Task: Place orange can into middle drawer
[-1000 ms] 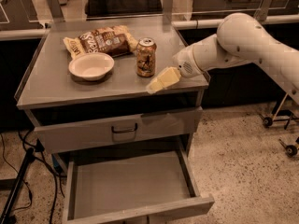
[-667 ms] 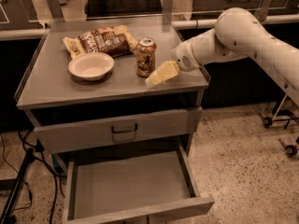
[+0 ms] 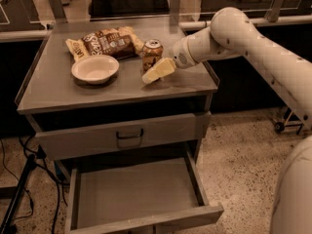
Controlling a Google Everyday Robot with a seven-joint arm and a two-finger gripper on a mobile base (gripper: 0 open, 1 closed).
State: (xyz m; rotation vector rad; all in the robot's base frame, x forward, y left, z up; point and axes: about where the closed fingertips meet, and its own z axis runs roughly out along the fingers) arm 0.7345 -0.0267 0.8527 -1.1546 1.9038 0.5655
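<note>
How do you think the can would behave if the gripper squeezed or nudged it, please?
The can stands upright and narrow, so a nudge from the gripper beside it would likely tip it. On its side it could roll. Its smooth metal wall probably slips or dents under a hard squeeze.

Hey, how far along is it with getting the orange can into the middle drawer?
Done: the middle drawer is pulled open, floor bare. In hand: the gripper is beside the orange can on the cabinet top. Left: grasp, carry down, set it in the drawer.
</note>
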